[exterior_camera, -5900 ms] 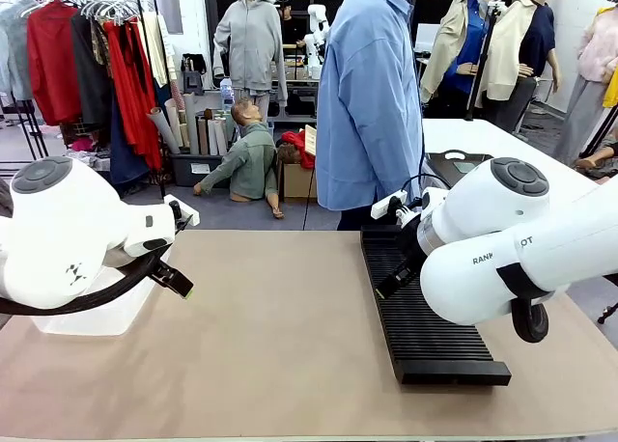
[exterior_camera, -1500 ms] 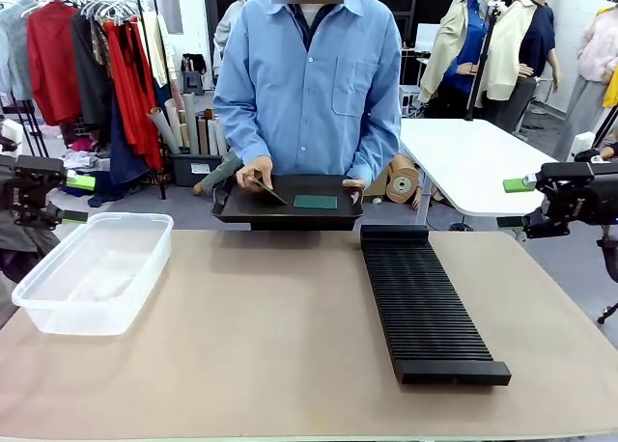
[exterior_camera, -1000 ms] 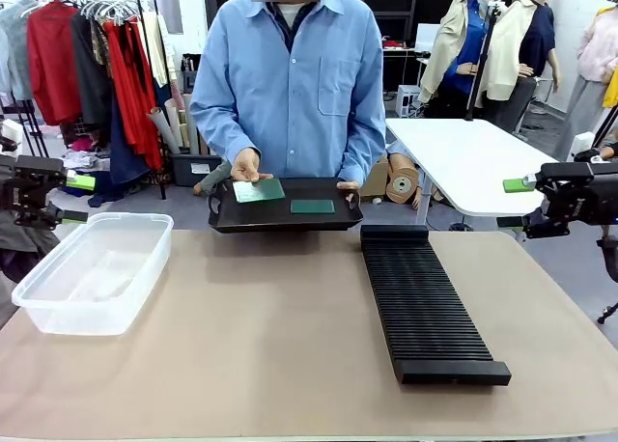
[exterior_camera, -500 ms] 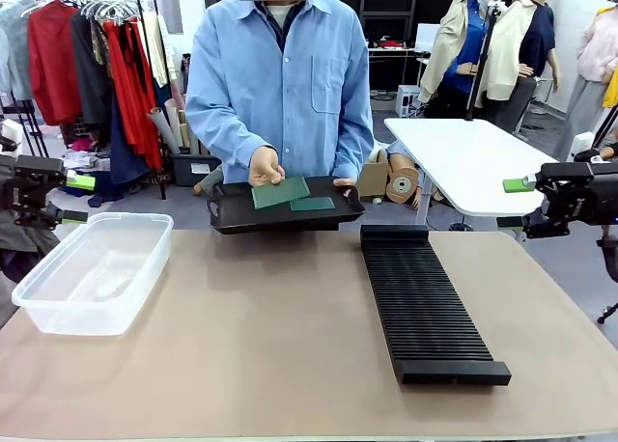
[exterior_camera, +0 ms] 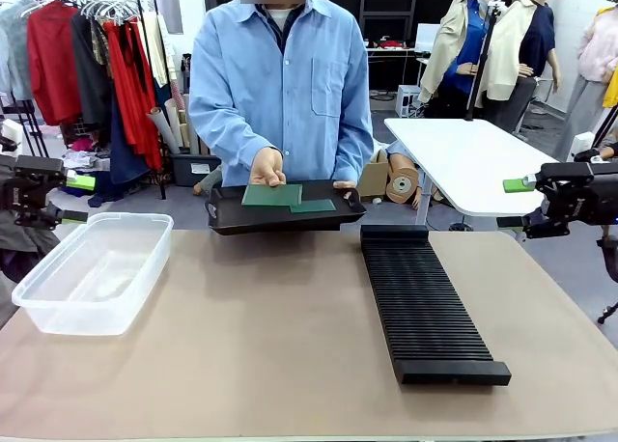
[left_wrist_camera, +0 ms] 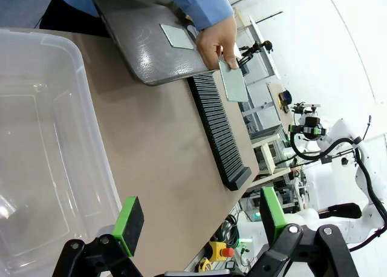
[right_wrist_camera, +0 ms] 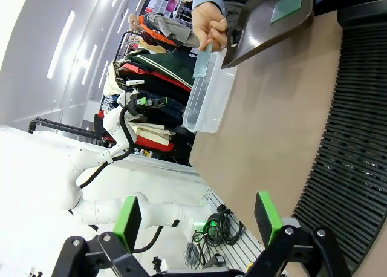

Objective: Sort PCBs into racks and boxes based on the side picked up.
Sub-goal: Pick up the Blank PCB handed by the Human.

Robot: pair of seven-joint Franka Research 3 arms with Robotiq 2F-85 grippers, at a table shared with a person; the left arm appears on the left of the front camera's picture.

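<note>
Tub sits left, near the empty left gripper, jaws apart. Centre, a hand holds a board, showing green, over the tray; past the rack the right gripper gapes, so a misread face could cause missorting.

The left gripper is hovering out at the left side, jaws gaping wide. The right gripper is mirroring it, likewise gaping.

No legible text, label, brand, number or sign found on any surface in view. The PCBs and the rack show no readable marking (any fine print is too small to resolve).
</note>
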